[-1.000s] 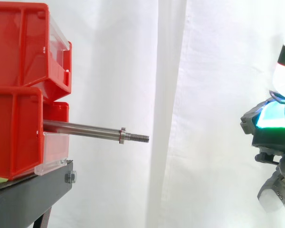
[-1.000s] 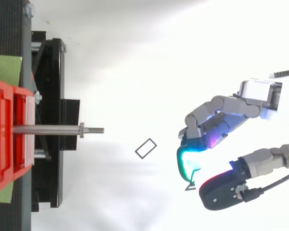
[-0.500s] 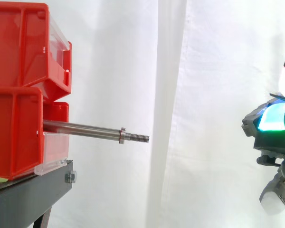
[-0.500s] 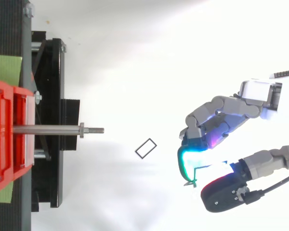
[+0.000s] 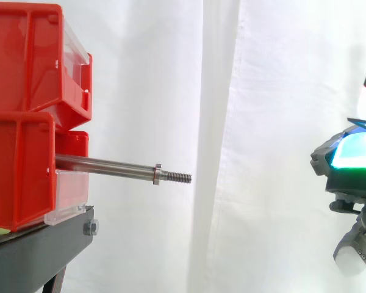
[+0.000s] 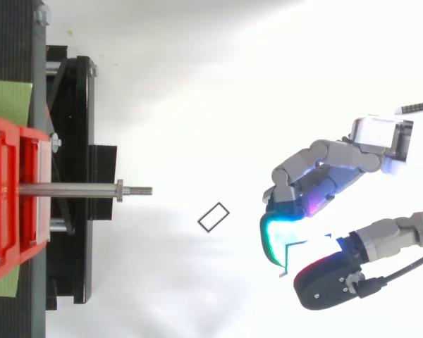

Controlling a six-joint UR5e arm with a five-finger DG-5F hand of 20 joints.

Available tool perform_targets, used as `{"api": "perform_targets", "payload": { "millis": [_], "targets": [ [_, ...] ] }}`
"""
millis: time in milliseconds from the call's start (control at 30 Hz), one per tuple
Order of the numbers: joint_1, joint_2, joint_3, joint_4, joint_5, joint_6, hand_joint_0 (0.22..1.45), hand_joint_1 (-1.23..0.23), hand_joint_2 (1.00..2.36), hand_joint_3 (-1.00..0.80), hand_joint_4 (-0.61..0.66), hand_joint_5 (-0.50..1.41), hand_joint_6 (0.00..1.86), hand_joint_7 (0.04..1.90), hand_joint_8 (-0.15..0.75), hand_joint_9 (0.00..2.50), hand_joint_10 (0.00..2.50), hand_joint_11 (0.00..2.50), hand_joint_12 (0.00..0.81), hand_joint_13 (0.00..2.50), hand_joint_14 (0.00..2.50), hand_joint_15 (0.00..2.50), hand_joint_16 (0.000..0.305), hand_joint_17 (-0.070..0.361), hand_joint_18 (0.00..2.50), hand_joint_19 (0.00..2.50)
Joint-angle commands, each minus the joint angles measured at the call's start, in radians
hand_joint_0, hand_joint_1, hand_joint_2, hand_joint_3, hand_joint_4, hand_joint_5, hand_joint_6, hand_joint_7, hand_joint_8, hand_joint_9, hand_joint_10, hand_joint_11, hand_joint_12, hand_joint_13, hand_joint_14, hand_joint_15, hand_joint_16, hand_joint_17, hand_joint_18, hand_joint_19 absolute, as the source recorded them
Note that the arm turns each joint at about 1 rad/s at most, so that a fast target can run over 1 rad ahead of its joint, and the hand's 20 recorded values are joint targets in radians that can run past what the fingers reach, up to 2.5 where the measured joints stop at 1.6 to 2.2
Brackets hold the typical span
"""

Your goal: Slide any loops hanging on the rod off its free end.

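The rod (image 5: 110, 166) is bare: no loop hangs on it anywhere from the bins (image 5: 21, 122) out to its threaded free end. It is straight grey metal, tilted slightly down toward that end, with a small collar (image 5: 157, 173) just before the thread. It sticks out of the lower bin, past the edge of the stand (image 5: 43, 250). So the sliding seems done, as far as I can judge.

In the top view a small dark rectangle (image 6: 213, 216) lies on the white ground between the rod end and the hand (image 6: 324, 169). It is probably a loop already off. The hand is well apart from the rod and curled. A thin dark loop (image 6: 285, 259) at its cyan pad (image 6: 271, 236) looks pinched against the thumb. I think only letting it go remains.
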Motion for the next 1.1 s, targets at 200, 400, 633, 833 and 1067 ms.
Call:
{"api": "perform_targets", "payload": {
  "millis": [200,400,633,833,1067],
  "targets": [
    [-0.002,0.001,0.000,0.000,0.000,0.000,0.59,-0.80,1.01,-0.40,0.18,-0.16,0.85,1.15,0.313,0.90,0.01,0.31,0.327,0.58,0.00,0.00,0.043,0.096,0.57,0.11],
    [0.000,-0.001,0.000,0.000,0.000,0.000,0.57,-0.71,1.01,-0.43,0.19,-0.16,0.85,1.12,0.317,0.91,0.01,0.31,0.328,0.59,0.00,0.00,0.043,0.097,0.57,0.11],
    [0.000,-0.001,0.000,0.000,-0.002,0.000,0.56,-0.60,1.01,-0.43,0.19,-0.15,0.84,1.14,0.325,0.93,0.01,0.32,0.326,0.60,0.00,0.00,0.043,0.096,0.58,0.11],
    [0.000,0.001,0.000,0.000,0.000,0.003,0.57,-0.59,1.01,-0.39,0.18,-0.15,0.84,1.14,0.325,0.93,0.01,0.32,0.323,0.59,0.00,0.00,0.042,0.096,0.57,0.11],
    [-0.003,-0.001,-0.001,-0.003,0.000,0.003,0.56,-0.66,1.02,-0.22,0.15,-0.14,0.87,1.16,0.327,0.94,0.01,0.31,0.323,0.60,0.00,0.00,0.043,0.096,0.58,0.10]
  ]
}}
